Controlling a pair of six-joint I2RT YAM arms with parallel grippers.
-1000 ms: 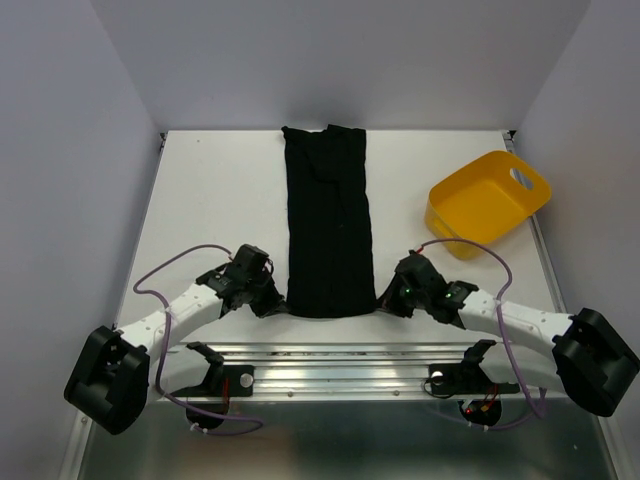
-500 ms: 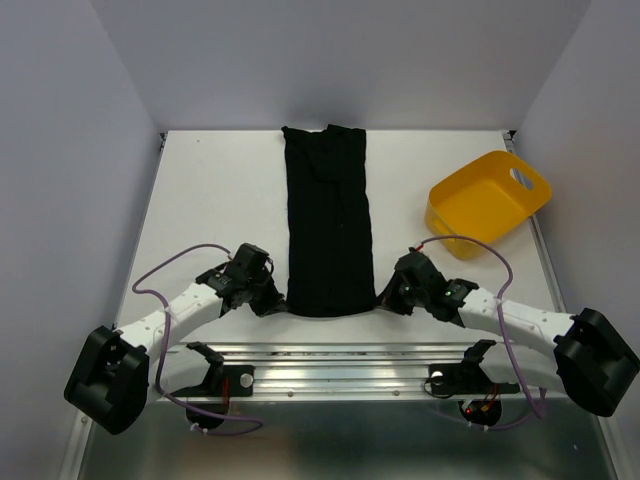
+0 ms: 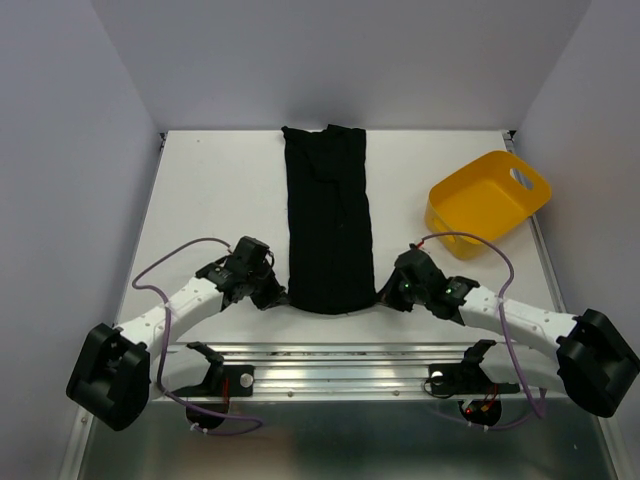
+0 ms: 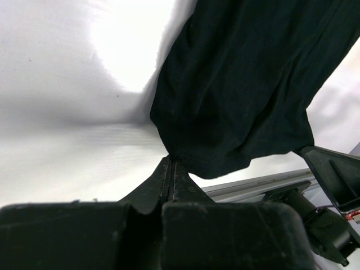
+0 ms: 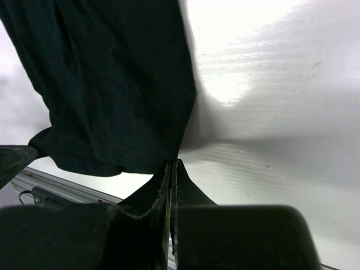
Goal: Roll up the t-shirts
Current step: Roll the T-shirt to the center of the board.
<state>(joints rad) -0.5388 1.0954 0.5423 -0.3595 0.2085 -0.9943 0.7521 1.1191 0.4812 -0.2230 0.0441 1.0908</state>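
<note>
One black cotton t-shirt (image 3: 330, 220), folded into a long narrow strip, lies flat on the white counter (image 3: 210, 190) between the two arms. At its near-left corner the left pincer (image 3: 278, 298) is closed tight, and the left wrist view shows its tips nipping the hem corner. The cloth is light, soft and limp, with no stiffness of its own. It sags and creases where that corner is raised, so it will probably follow a pull only close to the grip. The two near hem corners look like the right places to hold, taken together so that a roll starts even. The strip's long axis runs from the near edge of the counter straight toward the far wall, with what looks like the collar end far and the hem near. At the near-right corner the right pincer (image 3: 385, 297) is likewise clamped on the hem. Well apart to the right stands a yellow plastic tub (image 3: 450, 215).
</note>
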